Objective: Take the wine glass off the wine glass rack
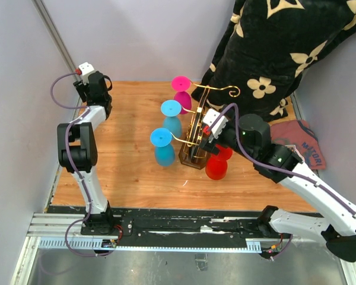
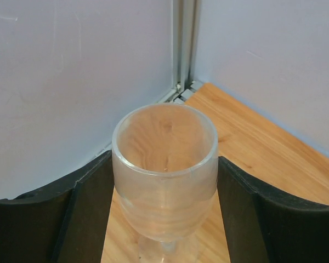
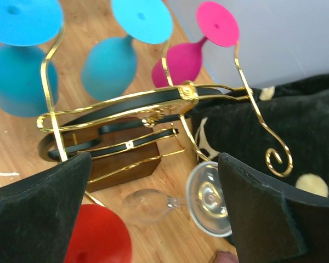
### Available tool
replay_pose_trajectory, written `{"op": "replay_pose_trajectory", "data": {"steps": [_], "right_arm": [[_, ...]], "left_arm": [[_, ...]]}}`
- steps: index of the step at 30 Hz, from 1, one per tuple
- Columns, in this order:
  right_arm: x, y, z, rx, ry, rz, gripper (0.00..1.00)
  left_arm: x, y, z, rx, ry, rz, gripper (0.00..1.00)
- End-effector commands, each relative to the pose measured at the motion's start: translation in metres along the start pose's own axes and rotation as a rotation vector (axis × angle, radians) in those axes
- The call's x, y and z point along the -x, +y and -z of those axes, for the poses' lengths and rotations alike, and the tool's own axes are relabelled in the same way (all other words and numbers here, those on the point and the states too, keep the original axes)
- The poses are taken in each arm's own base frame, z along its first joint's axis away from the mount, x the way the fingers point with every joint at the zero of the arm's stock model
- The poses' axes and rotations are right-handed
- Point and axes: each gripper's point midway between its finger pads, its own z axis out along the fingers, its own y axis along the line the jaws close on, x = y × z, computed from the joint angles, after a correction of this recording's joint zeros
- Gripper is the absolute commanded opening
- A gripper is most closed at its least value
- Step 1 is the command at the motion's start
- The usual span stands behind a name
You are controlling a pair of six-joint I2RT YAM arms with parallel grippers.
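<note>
Wine glass rack: right hand gapes wide just beside it, a clear glass between its fingers, ungripped. Left hand, well left, clamps a second glass.

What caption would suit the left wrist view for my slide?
Left pincer holding an upright clear wine glass near the corner of the table.
</note>
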Motion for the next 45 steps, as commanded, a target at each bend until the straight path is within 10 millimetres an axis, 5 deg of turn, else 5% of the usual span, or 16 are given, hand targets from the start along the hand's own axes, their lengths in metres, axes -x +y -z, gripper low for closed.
{"op": "replay_pose_trajectory", "data": {"steps": [1,8,16,21,26,32,45], "right_arm": [[0.012,-0.024,0.007,-0.062,-0.088,-0.084,0.98],[0.002,-0.036,-0.003,-0.087,-0.069,-0.12,0.98],[-0.004,-0.048,-0.005,-0.112,-0.063,-0.149,0.99],[-0.002,-0.054,-0.002,-0.129,-0.067,-0.15,0.98],[-0.005,-0.053,-0.005,-0.124,-0.055,-0.155,0.98],[-0.005,-0.054,-0.003,-0.124,-0.054,-0.159,0.98],[-0.002,-0.047,0.015,-0.119,-0.018,-0.401,0.98]], "left_arm": [[0.05,0.01,-0.008,0.093,-0.202,0.071,0.42],[0.041,0.01,-0.017,0.117,-0.279,0.099,0.45],[-0.007,0.019,-0.028,0.184,-0.262,0.042,0.54],[-0.02,0.024,-0.029,0.196,-0.265,0.052,0.55],[-0.026,0.022,-0.03,0.184,-0.249,0.076,0.66],[-0.026,0.026,-0.022,0.178,-0.237,0.109,0.98],[-0.019,0.03,0.0,0.142,-0.168,0.133,1.0]]}}
